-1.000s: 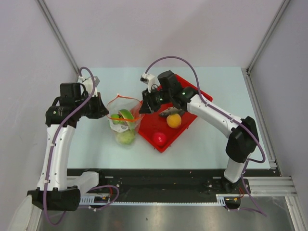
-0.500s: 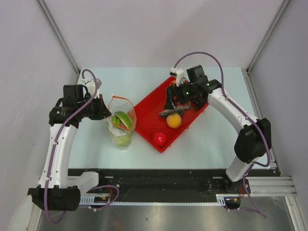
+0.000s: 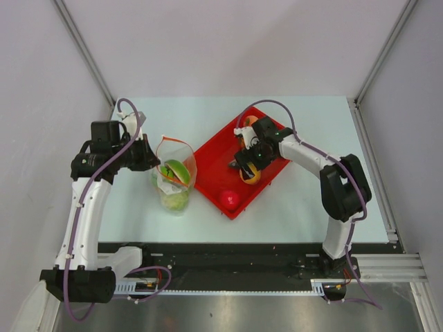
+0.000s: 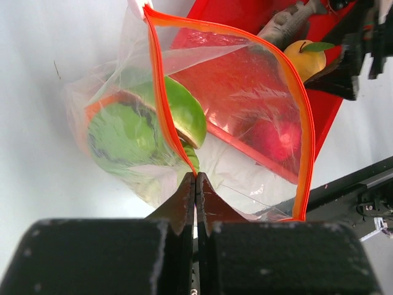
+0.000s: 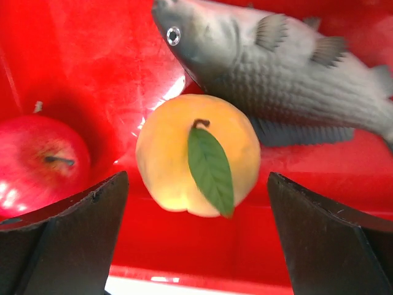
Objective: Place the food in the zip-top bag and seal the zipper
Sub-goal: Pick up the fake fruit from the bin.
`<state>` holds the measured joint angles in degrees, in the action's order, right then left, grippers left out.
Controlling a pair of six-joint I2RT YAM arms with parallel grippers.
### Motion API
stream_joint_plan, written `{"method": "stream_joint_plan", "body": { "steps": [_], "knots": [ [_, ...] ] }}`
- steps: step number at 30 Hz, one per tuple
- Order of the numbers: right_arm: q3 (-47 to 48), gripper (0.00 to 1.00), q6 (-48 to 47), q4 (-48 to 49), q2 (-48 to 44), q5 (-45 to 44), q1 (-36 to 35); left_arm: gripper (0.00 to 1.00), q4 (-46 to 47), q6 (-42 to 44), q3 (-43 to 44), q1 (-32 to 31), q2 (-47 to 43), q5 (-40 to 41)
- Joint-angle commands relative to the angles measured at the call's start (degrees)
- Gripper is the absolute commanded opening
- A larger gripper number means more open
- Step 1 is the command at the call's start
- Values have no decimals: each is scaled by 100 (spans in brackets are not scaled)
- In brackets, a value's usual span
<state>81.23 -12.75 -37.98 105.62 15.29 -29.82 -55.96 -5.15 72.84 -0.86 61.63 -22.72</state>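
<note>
Green fruit [image 4: 132, 132] is bagged, left hand [image 4: 195, 184] pinching the rim of the unsealed bag [image 4: 245, 104]; right hand [image 5: 196, 200] gapes above peach [image 5: 175, 153], fish [image 5: 288, 80] and red fruit [image 5: 40, 163] in the tray [image 5: 92, 61].

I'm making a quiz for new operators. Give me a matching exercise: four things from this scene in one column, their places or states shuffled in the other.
1. peach
2. grey fish
3. striped melon
4. left gripper

A. inside the zip-top bag
B. shut on the bag's zipper strip
C. lined up between the open jaws of the right gripper
D. lying in the red tray beside the peach

Pairs: 1-C, 2-D, 3-A, 4-B.
</note>
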Motion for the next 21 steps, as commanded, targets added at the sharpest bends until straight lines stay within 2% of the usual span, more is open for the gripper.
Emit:
{"method": "stream_joint_plan", "body": {
  "steps": [1,3,9,10,13,15,21],
  "knots": [
    [-2,100,-131,300,238,-132,-173,0,253,-65,-7,-1,-80,-66],
    [-11,100,-70,308,301,-70,-182,0,262,-48,-15,7,-98,-66],
    [-11,79,-148,291,-216,316,-94,0,253,-30,-42,7,-107,-75],
    [-11,68,-166,256,-461,413,-111,0,279,-30,-50,7,-98,-92],
    [41,53,-35,316,-858,782,-207,0,288,-39,11,-2,-46,-110],
    [112,50,245,457,-1288,1142,-269,0,279,-48,29,7,-28,-119],
    [402,51,1248,2082,-2054,1890,-761,0,262,-65,-15,-1,-45,-162]
  ]
}}
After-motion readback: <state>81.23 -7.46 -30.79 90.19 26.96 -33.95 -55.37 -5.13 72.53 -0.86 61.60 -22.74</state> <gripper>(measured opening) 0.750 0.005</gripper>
